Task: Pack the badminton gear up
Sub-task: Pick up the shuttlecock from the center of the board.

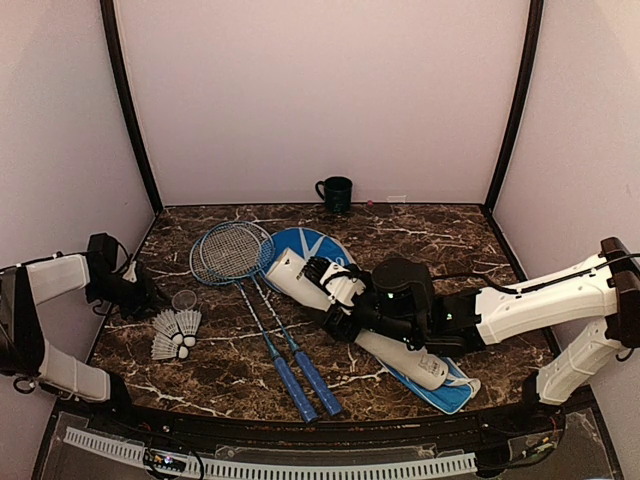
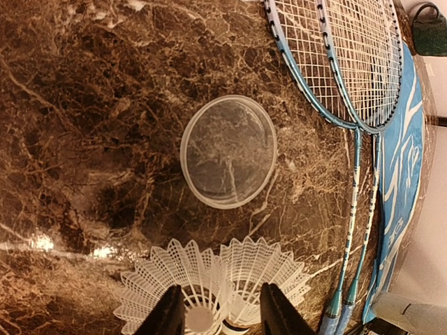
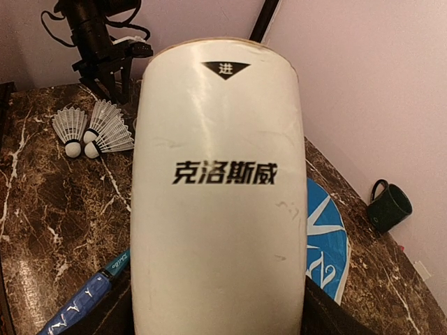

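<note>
Two blue-handled rackets (image 1: 268, 330) lie side by side, heads overlapping, partly on the blue cover (image 1: 312, 243). My right gripper (image 1: 335, 297) is shut on the long white tube (image 1: 400, 350), which slants across the cover; in the right wrist view the tube (image 3: 218, 209) fills the space between the fingers (image 3: 328, 317). Three white shuttlecocks (image 1: 173, 332) lie at the left. My left gripper (image 2: 223, 310) hangs open just above them. Two shuttlecocks (image 2: 216, 283) show between and beyond its fingertips, untouched.
A clear round lid (image 2: 228, 151) lies on the marble table (image 1: 430, 240) just beyond the shuttlecocks. A dark green mug (image 1: 335, 192) stands at the back wall. Walls close in the table on three sides.
</note>
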Controlling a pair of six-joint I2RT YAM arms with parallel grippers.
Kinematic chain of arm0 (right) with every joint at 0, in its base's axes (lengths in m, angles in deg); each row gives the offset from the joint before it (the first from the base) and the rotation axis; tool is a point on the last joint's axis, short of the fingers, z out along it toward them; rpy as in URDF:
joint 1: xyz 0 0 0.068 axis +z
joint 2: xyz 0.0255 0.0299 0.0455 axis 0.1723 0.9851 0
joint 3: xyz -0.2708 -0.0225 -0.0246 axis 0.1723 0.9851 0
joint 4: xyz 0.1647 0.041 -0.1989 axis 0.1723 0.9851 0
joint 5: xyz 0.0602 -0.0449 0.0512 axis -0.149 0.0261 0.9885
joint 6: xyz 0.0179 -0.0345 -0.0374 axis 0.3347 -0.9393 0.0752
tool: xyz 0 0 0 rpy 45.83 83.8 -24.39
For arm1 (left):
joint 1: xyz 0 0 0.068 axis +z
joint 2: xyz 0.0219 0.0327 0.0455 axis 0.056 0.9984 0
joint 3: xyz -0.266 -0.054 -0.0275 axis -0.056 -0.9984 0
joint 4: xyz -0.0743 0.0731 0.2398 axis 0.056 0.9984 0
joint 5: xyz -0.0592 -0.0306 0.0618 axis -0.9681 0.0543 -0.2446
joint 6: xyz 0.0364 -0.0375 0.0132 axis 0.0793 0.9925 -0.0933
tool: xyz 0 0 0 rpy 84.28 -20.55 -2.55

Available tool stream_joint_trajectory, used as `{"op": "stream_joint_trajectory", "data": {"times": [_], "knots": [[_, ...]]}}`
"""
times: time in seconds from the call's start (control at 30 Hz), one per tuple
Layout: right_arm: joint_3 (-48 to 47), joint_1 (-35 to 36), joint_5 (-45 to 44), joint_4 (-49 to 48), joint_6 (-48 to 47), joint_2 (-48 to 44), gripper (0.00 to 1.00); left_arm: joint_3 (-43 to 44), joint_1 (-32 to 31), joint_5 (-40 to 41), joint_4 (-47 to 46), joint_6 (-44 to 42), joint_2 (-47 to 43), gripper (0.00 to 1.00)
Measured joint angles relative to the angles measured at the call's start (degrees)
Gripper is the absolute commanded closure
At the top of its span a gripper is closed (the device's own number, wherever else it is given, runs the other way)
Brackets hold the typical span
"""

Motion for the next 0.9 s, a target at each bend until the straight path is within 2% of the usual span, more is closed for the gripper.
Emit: {"op": "stream_joint_trajectory", "data": {"times": [0.17, 0.43, 0.9], "knots": [[0.00, -0.13, 0.00, -0.02, 0.00, 0.00, 0.28, 0.00, -0.85, -0.68, 0.07, -0.04, 2.27, 0.66], [0.00, -0.28, 0.22, -0.04, 0.00, 0.00, 0.28, 0.00, -2.47, -1.97, 0.11, -0.04, 4.33, 0.81], [0.02, -0.55, 0.39, -0.20, 0.02, 0.00, 0.28, 0.00, -3.32, -3.15, 0.31, -0.33, 4.37, 0.99]]}}
